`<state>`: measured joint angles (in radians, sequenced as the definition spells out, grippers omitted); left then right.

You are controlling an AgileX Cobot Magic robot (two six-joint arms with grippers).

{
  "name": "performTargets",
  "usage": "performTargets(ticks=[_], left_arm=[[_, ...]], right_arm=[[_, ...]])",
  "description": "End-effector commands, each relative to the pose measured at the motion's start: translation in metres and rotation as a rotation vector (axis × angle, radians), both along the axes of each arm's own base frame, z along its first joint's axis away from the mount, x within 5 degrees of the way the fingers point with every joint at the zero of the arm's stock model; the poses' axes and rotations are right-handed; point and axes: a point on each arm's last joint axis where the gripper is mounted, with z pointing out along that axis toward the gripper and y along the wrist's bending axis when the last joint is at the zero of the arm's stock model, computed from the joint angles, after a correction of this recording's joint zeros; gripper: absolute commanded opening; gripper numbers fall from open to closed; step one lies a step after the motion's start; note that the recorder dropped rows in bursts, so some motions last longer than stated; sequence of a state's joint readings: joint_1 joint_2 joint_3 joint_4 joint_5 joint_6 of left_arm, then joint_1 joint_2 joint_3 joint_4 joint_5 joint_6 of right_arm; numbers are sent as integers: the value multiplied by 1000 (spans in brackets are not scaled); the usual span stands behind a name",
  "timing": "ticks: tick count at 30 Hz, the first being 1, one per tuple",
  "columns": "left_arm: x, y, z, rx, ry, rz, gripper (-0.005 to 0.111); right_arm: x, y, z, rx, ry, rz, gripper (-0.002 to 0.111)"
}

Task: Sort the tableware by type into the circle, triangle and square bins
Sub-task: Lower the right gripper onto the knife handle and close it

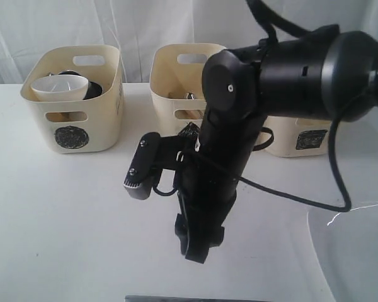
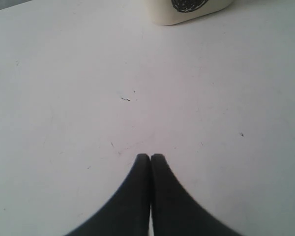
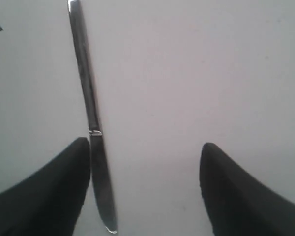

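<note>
**Right claw over the knife: sorting part done, one item out of the bins.**
The knife (image 3: 91, 118) lies flat on the table (image 1: 63, 220) between the spread fingers of my right claw (image 3: 145, 145), just beside one finger and well apart from the other, not gripped. Its handle runs out past my fingertips. Beyond the claw, the circle bin (image 1: 107, 126) already holds the white bowl (image 1: 60, 88). The middle bin (image 1: 170, 82) holds items too small to name. The square bin (image 1: 290, 145) is mostly hidden by my arm. A clear plastic sheet or tray lies off to my outer side, and I judge its rim the nearest obstacle. Otherwise bare table surrounds the claw. My left claw (image 2: 151, 157) is closed, empty, over bare table.
</note>
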<state>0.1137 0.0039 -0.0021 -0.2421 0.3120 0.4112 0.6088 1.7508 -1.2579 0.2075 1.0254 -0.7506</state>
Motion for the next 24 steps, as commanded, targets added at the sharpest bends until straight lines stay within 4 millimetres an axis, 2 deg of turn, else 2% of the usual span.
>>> performTargets(ticks=[1,4,8,9,12,14,16,18,20,24], left_arm=[[0,0,-1,-4,0,0,0],[0,0,-1,-4,0,0,0],[0,0,-1,-4,0,0,0],[0,0,-1,-4,0,0,0],[0,0,-1,-4,0,0,0],[0,0,-1,-4,0,0,0],[0,0,-1,-4,0,0,0],[0,0,-1,-4,0,0,0],[0,0,-1,-4,0,0,0],[0,0,-1,-4,0,0,0]], right_arm=[[-6,16,-16,23,76,14,59],[-11,26,-28,-31,56,91,56],[-7,29,-32,-171,-115,206,53],[-2,25,-32,-212,-163,154,53],[13,18,-24,-266,-282,-200,49],[18,13,-15,-294,-327,-313,42],[16,16,-7,-239,-330,-286,33],[8,23,6,-111,-291,-264,27],[-2,27,20,-10,-245,-254,25],[-20,20,38,123,-244,-281,24]])
